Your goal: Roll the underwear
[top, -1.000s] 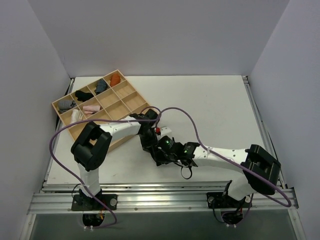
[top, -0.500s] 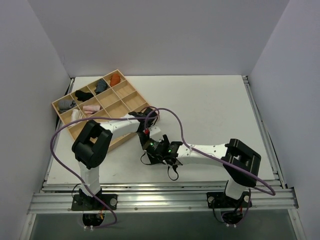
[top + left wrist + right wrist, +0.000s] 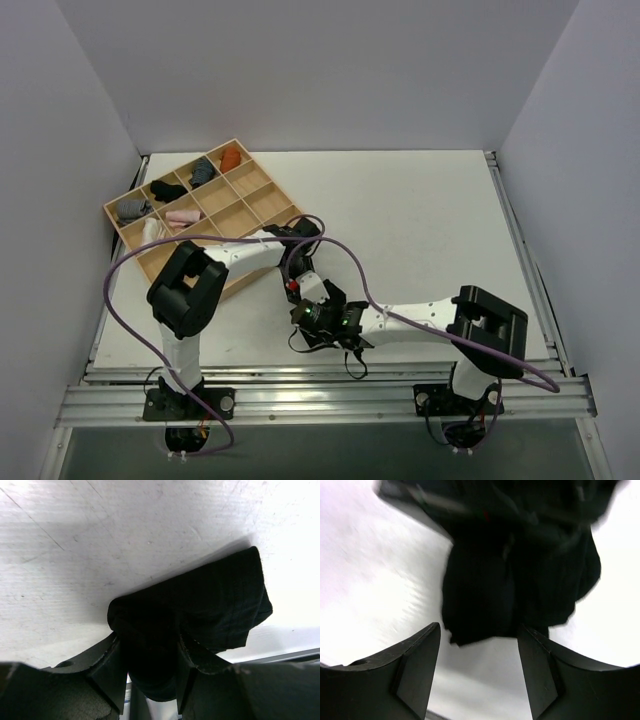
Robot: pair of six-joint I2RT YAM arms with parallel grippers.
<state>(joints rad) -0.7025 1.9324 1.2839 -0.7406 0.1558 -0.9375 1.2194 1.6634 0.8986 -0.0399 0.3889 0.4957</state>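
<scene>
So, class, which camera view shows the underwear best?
Left wrist: the underwear shows sharp and nearly whole against the table. Right wrist shows it blurred; in the top view the arms hide it.

underwear (image 3: 215, 605) matt black cloth; tray (image 3: 265, 203) bare wood

The right arm (image 3: 425, 312) has swung left, bringing its fingers (image 3: 415, 670) closer to the table's (image 3: 430, 220) near edge.

White table (image 3: 430, 210) between plain pale grey walls (image 3: 330, 70), metal rail (image 3: 330, 400) along near edge
</scene>
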